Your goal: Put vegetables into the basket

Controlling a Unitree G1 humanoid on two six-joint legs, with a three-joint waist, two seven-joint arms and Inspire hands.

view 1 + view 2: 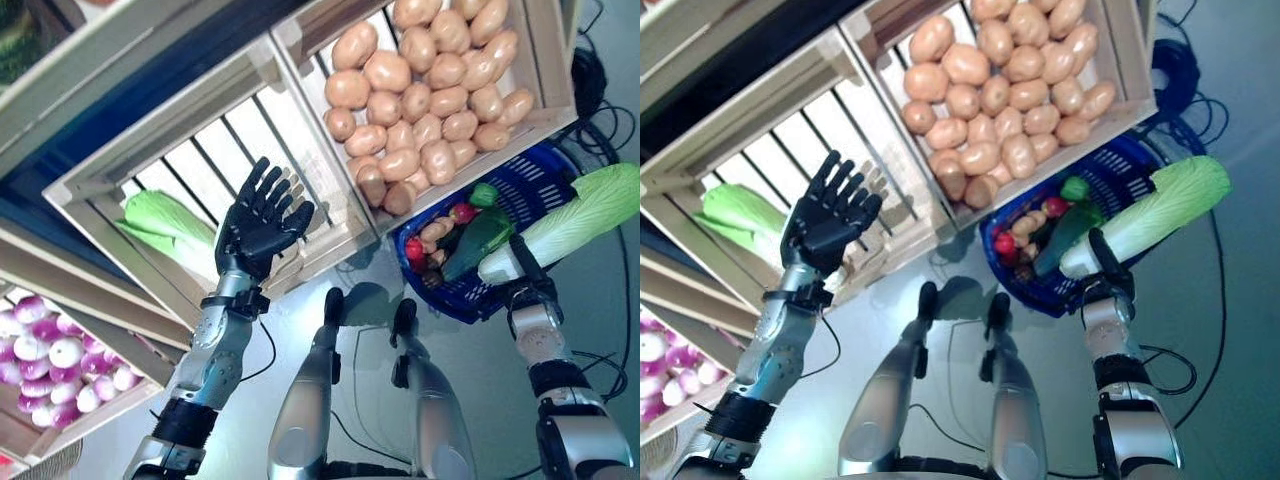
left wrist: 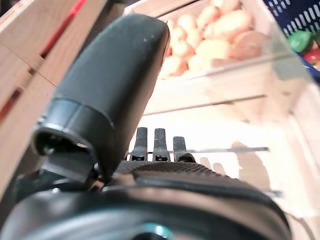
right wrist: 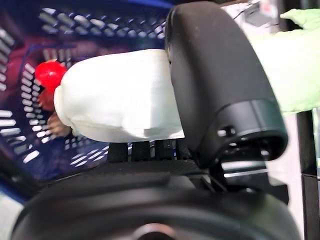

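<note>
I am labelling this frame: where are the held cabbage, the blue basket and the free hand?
cabbage [image 1: 585, 212], left eye view, green leafy middle.
blue basket [image 1: 545, 175], left eye view, far wall.
left hand [image 1: 255, 228], left eye view, palm.

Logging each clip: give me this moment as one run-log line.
right robot hand: shut on cabbage, over basket | left robot hand: open, empty, at crate | basket: holds vegetables

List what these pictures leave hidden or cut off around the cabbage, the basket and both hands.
- Right hand: curled round the cabbage; the stalk hides its fingers.
- Basket: the cabbage and crate hide its bottom; the lowest items are unreadable.
- Left hand: open; the thumb blocks its wrist view.
- Onions: cut by the left edge.
</note>
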